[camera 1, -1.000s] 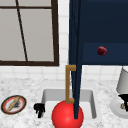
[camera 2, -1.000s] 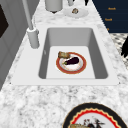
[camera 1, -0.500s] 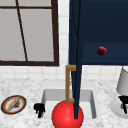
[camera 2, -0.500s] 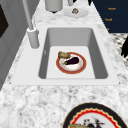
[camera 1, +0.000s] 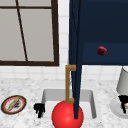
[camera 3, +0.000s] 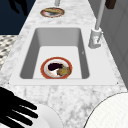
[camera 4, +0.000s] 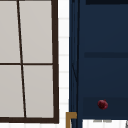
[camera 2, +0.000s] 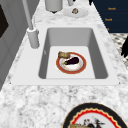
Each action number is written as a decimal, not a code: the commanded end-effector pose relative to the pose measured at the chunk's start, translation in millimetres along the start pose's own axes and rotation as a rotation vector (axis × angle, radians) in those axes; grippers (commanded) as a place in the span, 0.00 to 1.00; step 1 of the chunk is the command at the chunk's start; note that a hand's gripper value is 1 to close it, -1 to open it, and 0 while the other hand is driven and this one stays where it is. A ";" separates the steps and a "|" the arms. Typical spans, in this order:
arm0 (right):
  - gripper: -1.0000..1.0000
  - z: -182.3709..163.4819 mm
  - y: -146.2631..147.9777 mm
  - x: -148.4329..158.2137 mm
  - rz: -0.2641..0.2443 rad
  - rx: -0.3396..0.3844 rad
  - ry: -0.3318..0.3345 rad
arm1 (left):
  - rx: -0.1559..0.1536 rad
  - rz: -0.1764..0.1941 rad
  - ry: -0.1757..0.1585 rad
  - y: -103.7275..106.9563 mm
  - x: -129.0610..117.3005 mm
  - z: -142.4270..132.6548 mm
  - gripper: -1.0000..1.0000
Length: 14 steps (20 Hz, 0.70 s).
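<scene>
Nothing has moved in the last second. Left robot hand (camera 1: 39, 109) hangs at the sink (camera 1: 45, 94) edge, fingers loose, empty. Right robot hand (camera 3: 13, 108) hovers spread over the white plate (camera 3: 50, 118), holding nothing.

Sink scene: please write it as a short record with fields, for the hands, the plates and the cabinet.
left robot hand: in the air at the sink's left front corner
right robot hand: over the white plate, fingers relaxed
sink plate: red-rimmed, holds an eggplant and bread
left plate: on the counter, with food
cabinet: dark blue, door open, a red fruit inside
</scene>
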 end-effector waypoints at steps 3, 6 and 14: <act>0.00 6.5 -0.4 9.8 0.004 -0.006 0.012 | 0.000 0.000 0.000 0.0 0.0 0.0 0.50; 0.00 13.0 -9.1 26.6 0.039 -0.028 0.052 | 0.000 0.000 0.000 0.0 0.0 0.0 0.50; 0.00 52.3 -11.2 68.8 0.074 -0.019 0.082 | 0.000 0.000 0.000 0.0 0.0 0.0 0.50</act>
